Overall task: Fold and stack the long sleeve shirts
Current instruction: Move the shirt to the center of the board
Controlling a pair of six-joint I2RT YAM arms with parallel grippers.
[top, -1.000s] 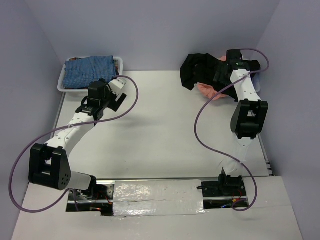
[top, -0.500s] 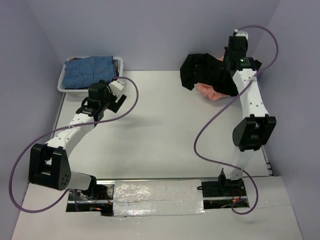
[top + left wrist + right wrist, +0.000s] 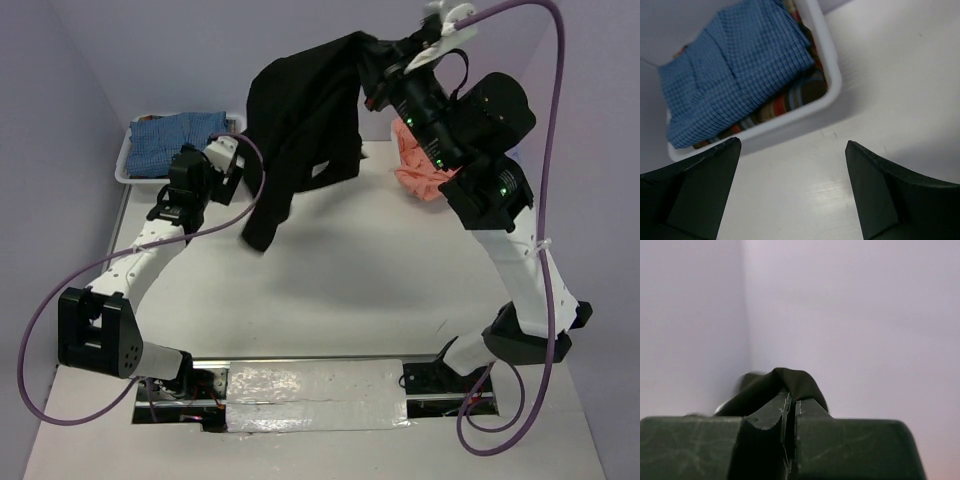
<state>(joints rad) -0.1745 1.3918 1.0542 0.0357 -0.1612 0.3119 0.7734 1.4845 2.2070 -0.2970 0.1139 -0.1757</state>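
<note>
A large black long sleeve shirt (image 3: 300,120) hangs in the air over the back of the table, pinched at one end by my right gripper (image 3: 380,72), which is raised high. In the right wrist view the jaws (image 3: 792,401) are shut on a fold of the black cloth (image 3: 790,379). A salmon-pink shirt (image 3: 418,172) lies at the back right, below the right arm. A blue-checked shirt (image 3: 170,135) (image 3: 740,65) lies folded in a white bin. My left gripper (image 3: 228,162) (image 3: 792,145) stands open over bare table near that bin, holding nothing.
The white bin (image 3: 125,172) (image 3: 832,92) sits at the back left corner, with striped cloth (image 3: 790,102) under the checked shirt. The black shirt's hanging end (image 3: 262,235) dangles close to the left arm. Purple walls enclose the table on three sides.
My right gripper shut on the black shirt and rose, swinging left. The shirt came off the back-right pile and now hangs. The left gripper shifted slightly.
</note>
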